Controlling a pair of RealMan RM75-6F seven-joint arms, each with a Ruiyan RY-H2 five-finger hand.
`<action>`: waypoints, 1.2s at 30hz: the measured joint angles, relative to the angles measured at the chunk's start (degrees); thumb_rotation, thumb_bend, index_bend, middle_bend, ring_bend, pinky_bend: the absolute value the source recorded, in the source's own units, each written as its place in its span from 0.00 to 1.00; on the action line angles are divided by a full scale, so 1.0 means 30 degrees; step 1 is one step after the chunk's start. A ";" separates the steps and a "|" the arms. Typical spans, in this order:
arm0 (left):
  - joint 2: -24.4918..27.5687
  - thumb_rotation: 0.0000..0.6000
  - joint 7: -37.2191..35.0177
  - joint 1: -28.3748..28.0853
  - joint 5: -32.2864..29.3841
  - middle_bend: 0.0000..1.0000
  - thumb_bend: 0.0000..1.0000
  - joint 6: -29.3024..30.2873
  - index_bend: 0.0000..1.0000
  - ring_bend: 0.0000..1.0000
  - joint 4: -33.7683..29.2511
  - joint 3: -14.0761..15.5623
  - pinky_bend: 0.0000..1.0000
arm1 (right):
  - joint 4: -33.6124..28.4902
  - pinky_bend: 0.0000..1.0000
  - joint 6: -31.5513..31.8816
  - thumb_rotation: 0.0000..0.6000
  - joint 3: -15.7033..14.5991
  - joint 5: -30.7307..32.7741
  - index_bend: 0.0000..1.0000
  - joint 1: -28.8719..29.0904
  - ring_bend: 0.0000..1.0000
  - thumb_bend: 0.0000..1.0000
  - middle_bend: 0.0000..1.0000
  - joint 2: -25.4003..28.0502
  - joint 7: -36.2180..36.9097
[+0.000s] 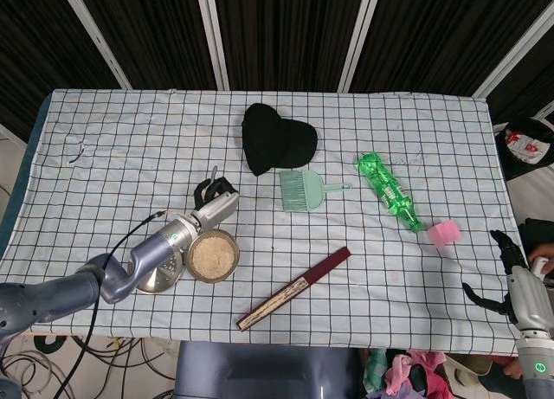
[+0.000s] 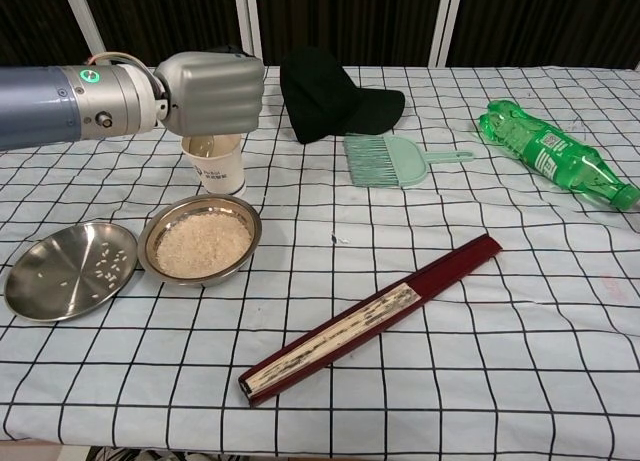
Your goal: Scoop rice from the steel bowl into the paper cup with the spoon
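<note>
Both hands differ: left hand point(image 2: 210, 91) over paper cup point(image 2: 217, 164), grip unclear; right hand point(image 1: 511, 282), five o'clock, fingers spread, empty.

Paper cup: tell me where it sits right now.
In the chest view the paper cup stands upright at the left of the table, just behind the steel bowl of rice and directly under the left robot hand.
</note>
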 measured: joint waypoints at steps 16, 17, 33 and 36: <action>-0.0465 1.00 -0.0744 0.0972 -0.0965 1.00 0.49 0.1464 0.76 1.00 -0.0300 -0.1503 1.00 | -0.0005 0.17 0.0031 1.00 -0.0033 -0.0059 0.00 -0.0023 0.00 0.21 0.00 0.0006 -0.0017; -0.0520 1.00 -0.0826 0.1116 -0.1182 1.00 0.49 0.1702 0.76 1.00 -0.0404 -0.1694 1.00 | -0.0001 0.17 0.0037 1.00 -0.0031 -0.0063 0.00 -0.0023 0.00 0.21 0.00 0.0006 -0.0016; 0.0666 1.00 -0.3411 0.3966 -0.4365 1.00 0.49 0.5791 0.76 1.00 -0.5619 -0.4247 1.00 | 0.0081 0.17 0.0110 1.00 -0.0078 -0.0190 0.00 -0.0023 0.00 0.21 0.00 -0.0045 -0.0191; 0.1295 1.00 -0.4042 0.4711 -0.4897 1.00 0.49 0.6549 0.76 1.00 -0.7056 -0.4448 1.00 | 0.0084 0.17 0.0123 1.00 -0.0091 -0.0215 0.00 -0.0022 0.00 0.21 0.00 -0.0065 -0.0237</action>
